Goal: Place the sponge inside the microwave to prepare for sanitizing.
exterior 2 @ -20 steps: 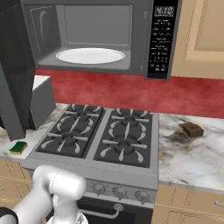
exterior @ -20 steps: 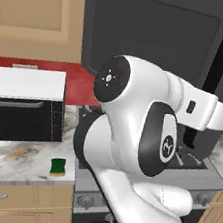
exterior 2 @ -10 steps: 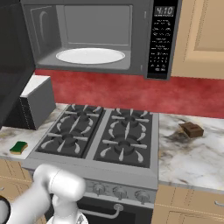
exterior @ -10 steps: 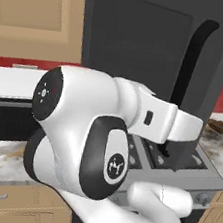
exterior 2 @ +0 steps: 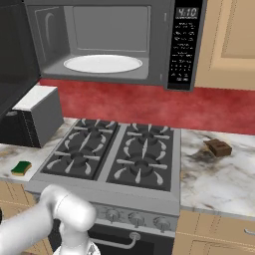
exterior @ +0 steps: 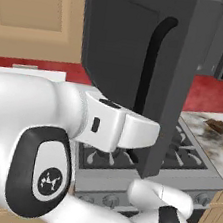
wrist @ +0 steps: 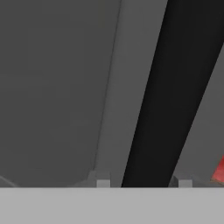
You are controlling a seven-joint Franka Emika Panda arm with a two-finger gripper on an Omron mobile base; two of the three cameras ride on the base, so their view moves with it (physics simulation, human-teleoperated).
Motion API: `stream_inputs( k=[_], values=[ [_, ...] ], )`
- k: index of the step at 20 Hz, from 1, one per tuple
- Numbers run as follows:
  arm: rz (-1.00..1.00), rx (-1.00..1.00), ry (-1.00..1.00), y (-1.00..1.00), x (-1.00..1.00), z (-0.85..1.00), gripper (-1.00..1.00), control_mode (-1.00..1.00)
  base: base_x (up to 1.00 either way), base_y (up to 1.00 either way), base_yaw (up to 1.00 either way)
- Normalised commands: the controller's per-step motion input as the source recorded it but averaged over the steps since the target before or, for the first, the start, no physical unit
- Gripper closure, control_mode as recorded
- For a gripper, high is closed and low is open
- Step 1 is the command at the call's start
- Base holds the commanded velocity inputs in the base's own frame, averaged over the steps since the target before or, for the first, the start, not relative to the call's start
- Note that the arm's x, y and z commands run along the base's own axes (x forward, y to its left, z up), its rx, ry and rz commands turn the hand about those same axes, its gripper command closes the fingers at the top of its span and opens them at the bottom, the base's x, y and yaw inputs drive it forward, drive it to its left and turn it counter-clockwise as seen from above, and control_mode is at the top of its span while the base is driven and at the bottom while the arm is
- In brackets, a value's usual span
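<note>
The microwave (exterior 2: pixel 109 45) hangs above the stove with its cavity exposed and a white round plate (exterior 2: pixel 103 63) inside. Its wide dark door (exterior: pixel 136 61) stands swung far out, the curved black handle (exterior: pixel 149 73) facing me. In the hand view my gripper (wrist: pixel 144 183) straddles that handle (wrist: pixel 175 87). The two fingertips (wrist: pixel 103 183) stand a little off either side of it, so it is open. The sponge (exterior 2: pixel 21 168), green on top and yellow beneath, lies on the marble counter left of the stove, far from the gripper.
A four-burner stove (exterior 2: pixel 114 154) sits below the microwave. A white-topped black oven box (exterior 2: pixel 35 117) stands on the left counter behind the sponge. A small brown object (exterior 2: pixel 218 148) lies on the right counter. My bulky white arm (exterior: pixel 38 138) blocks the lower left base view.
The microwave door has swung further out to the left, leaving the right base view. My arm has followed it, and the fingers have eased slightly off the handle.
</note>
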Motion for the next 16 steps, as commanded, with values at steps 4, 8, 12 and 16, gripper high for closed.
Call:
stream_inputs(
  k=[4, 8, 12, 16],
  values=[
    [-0.05, 0.0, 0.0, 0.8, 0.21, -0.2, 1.0, -1.0, 0.0, 0.0, 0.0],
    [-0.09, 0.0, -0.01, 0.6, 0.07, -0.08, 1.0, -1.0, 0.0, 0.0, 0.0],
    [-0.12, 0.0, -0.03, 0.41, 0.0, 0.0, -1.0, -1.0, 0.0, 0.0, 0.0],
    [-0.1, 0.0, -0.03, 0.25, 0.0, 0.0, -1.0, -1.0, 0.0, 0.0, 0.0]
  ],
)
